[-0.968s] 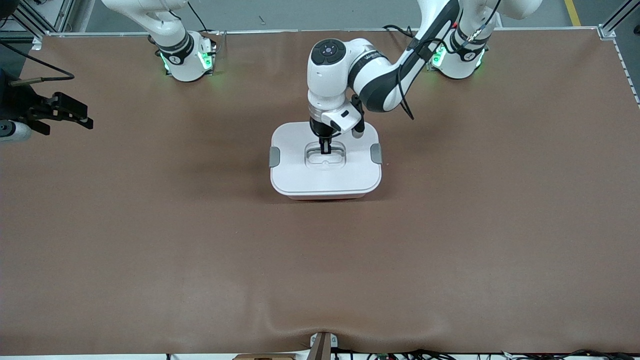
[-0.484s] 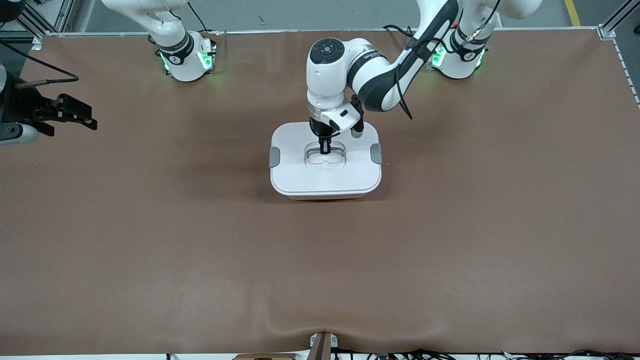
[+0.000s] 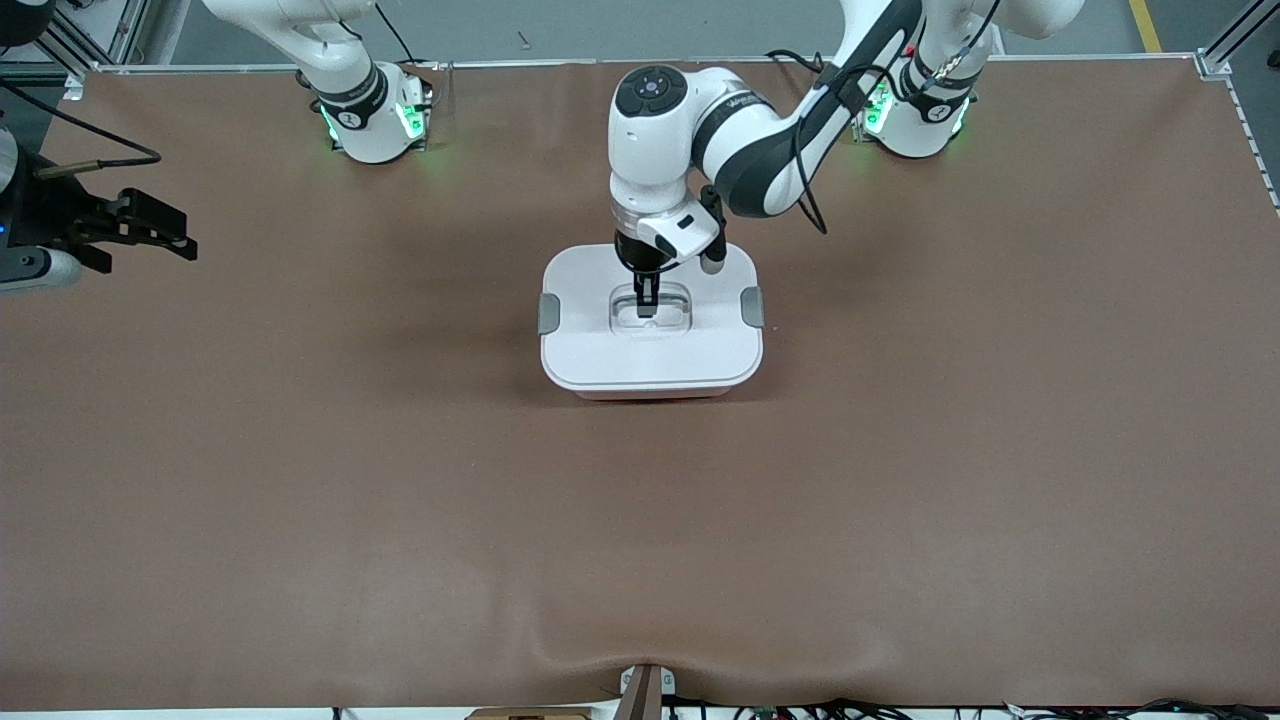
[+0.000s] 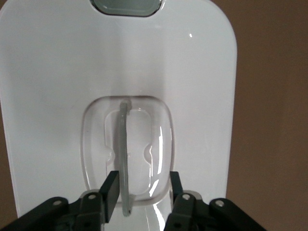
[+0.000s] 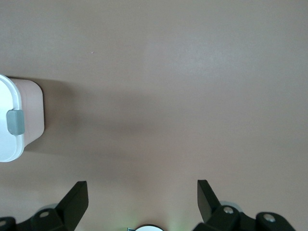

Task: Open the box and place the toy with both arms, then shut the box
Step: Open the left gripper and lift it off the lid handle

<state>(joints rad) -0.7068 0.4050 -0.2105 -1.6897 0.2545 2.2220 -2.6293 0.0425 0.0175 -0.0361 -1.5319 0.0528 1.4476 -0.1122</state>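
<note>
One box [image 3: 651, 345], two arms [image 3: 700, 140].

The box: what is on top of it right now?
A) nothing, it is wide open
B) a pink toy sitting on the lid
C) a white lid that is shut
C: the white lid covers the box, with the left gripper over the clear handle in its middle; no toy shows anywhere.

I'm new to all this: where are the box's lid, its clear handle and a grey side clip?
lid [image 3: 600, 350]: front view, bare white top.
clear handle [image 4: 124, 159]: left wrist view, thin upright grip.
grey side clip [image 5: 15, 122]: right wrist view, clip's face.
</note>
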